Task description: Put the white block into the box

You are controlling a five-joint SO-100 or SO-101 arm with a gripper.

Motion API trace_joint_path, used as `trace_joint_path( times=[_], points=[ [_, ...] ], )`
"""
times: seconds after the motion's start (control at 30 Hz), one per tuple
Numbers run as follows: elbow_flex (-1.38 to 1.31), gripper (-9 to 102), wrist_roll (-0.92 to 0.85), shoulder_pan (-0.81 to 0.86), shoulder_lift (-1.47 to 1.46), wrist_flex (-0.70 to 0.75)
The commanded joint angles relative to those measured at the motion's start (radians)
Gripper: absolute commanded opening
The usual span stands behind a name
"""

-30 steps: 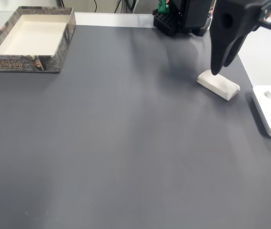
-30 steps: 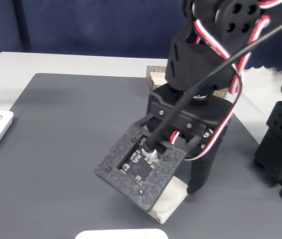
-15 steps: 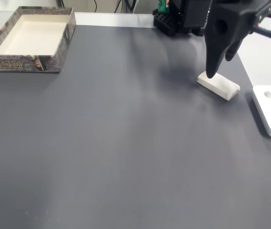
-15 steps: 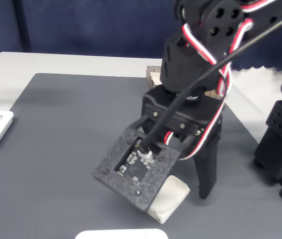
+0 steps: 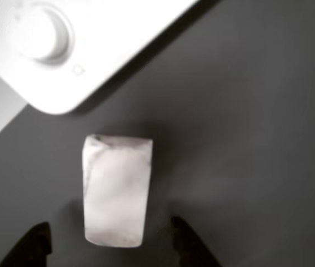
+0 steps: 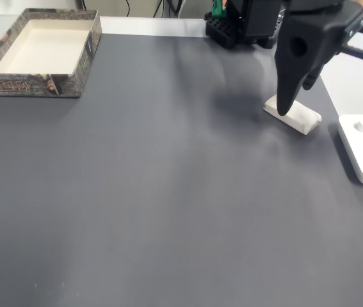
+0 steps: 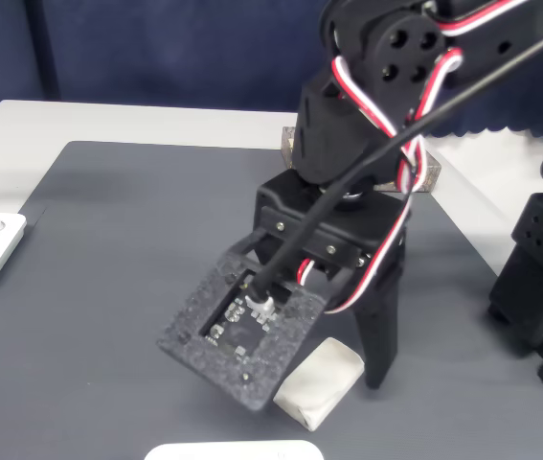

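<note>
Two fingers (image 5: 39, 245) stand spread either side of the white block (image 5: 116, 189), not touching it

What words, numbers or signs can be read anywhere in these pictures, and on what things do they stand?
None can be read.
The box: its outer walls bear a maze-like brownish print, too small to tell whether any of it is lettering.
The flat white device: a tiny round mark beside its knob, blurred.
The white block: blank.

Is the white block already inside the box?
No, the white block lies on the dark mat under the gripper, far from the box.
</note>
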Motion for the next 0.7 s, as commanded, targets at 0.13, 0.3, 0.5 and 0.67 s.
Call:
trace_joint_path(
  times=[0.13, 0.3, 0.5, 0.67],
  points=[
    [-0.046, 28, 0.002, 0.018, -0.026, -0.018],
    [-0.046, 29, -0.005, 0.0, -0.048, -0.025],
    [-0.046, 29, -0.006, -0.012, -0.071, -0.035],
    [-0.049, 29, -0.008, -0.026, -0.092, -0.041]
  ],
)
